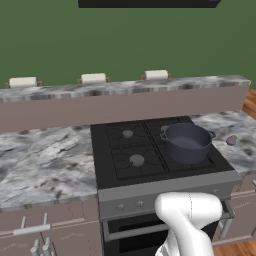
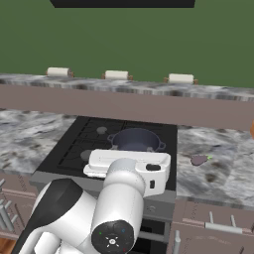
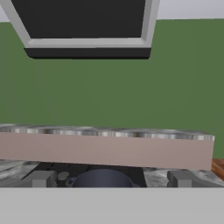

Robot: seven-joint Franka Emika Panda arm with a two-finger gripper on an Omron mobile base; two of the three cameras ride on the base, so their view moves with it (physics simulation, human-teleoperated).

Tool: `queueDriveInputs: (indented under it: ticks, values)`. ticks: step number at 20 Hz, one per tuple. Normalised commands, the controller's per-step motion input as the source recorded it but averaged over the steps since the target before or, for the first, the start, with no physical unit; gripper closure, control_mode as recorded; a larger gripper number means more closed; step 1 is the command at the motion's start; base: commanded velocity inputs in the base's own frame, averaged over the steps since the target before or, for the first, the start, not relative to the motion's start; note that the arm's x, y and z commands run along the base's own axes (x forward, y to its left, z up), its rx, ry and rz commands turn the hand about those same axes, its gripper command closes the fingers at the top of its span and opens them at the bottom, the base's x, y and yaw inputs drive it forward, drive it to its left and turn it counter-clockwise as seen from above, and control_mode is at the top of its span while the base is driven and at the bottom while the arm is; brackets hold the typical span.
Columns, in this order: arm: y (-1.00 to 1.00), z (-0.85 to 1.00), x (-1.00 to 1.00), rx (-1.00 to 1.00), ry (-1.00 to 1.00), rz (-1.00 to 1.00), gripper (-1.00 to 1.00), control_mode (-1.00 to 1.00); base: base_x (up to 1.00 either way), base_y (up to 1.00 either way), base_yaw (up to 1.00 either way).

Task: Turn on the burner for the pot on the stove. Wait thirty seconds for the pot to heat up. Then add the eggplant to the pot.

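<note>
The fingers (image 3: 40,178) stand wide apart and hold nothing. In the hand view their two grey tips rise at the bottom edge, one at 7 o'clock and one at 5 o'clock (image 3: 179,178), with the pot (image 3: 101,178) showing between them. Only the upper rim of the pot is seen there; the rest is hidden behind the pale grey hand body.

The hand is level and looks forward over the stove (image 1: 150,150) toward the green wall (image 3: 109,92). A dark range hood (image 3: 85,26) fills the 12 o'clock part of the hand view, cropped at the top. In the right base view the white hand hangs just over the front edge of the stove, and the fingers themselves are hidden behind the hand body. The arm's wrist and forearm cover the stove's front panel there; the elbow bulks large at 7 o'clock. In the left base view a white arm link hides part of the oven door at 5 o'clock.

The pot sits on the right front burner in the left base view, upright, its two side handles visible, its inside dark and hard to read. The knobs (image 1: 130,205) on the grey panel are small, and their setting cannot be made out.

The eggplant (image 1: 231,140) lies on the marble tabletop (image 1: 45,165) at 3 o'clock of the pot, apart from the stove. It is a small purple lump; its shape is blurred. Three pale rolls (image 1: 93,78) rest on the raised ledge behind.
</note>
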Motion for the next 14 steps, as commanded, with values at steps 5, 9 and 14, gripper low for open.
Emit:
queueDriveInputs:
  ticks: [5, 9, 14]
  values:
    - [0.0, 0.0, 0.0, 0.0, 0.0, 0.0, -1.0, -1.0, 0.0, 0.0, 0.0]
    - [0.0, 0.0, 0.0, 0.0, 0.0, 0.0, -1.0, -1.0, 0.0, 0.0, 0.0]
    - [0.0, 0.0, 0.0, 0.0, 0.0, 0.0, -1.0, -1.0, 0.0, 0.0, 0.0]
